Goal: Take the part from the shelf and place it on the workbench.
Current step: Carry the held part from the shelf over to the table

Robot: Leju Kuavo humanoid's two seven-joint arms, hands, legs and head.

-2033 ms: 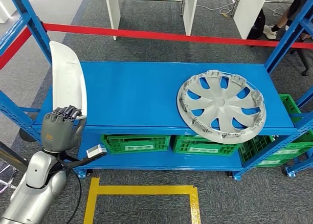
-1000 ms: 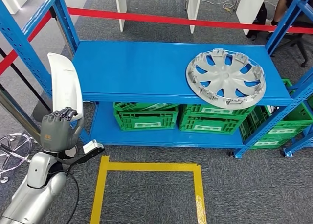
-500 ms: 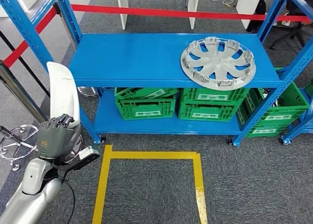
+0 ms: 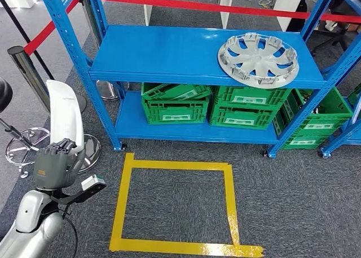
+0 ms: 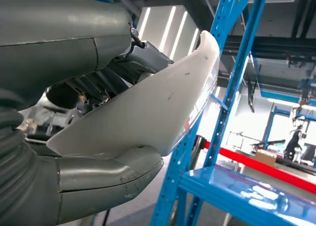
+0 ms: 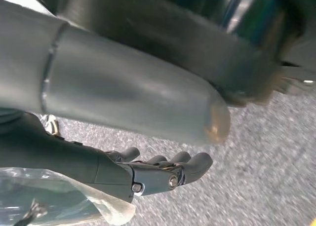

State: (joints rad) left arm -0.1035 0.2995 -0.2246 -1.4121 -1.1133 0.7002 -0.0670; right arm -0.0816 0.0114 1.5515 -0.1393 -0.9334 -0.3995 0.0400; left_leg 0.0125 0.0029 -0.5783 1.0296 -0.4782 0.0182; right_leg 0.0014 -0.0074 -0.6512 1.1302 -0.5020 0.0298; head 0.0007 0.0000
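My left hand (image 4: 54, 166) is low at my left side, and its fingers are clamped on the lower end of the white curved part (image 4: 64, 117). The part stands almost upright above the hand, away from the shelf. In the left wrist view the thumb (image 5: 108, 174) lies under the white curved part (image 5: 149, 112) and the darker fingers press on its other side.

My right hand (image 6: 156, 174) hangs over the grey carpet. Its fingers are a little curled and apart, and they hold nothing.

On the carpet in front of me there is a yellow tape rectangle (image 4: 123, 199). To my left stands a stool with a chrome base (image 4: 19, 148), and behind it a chrome post (image 4: 25, 72).

Farther is the blue shelf rack (image 4: 170, 61). A grey wheel cover (image 4: 258, 59) lies flat on the right part of its upper shelf. On the lower shelf stand green crates (image 4: 176, 109). Behind the rack runs a red barrier tape (image 4: 200, 7).
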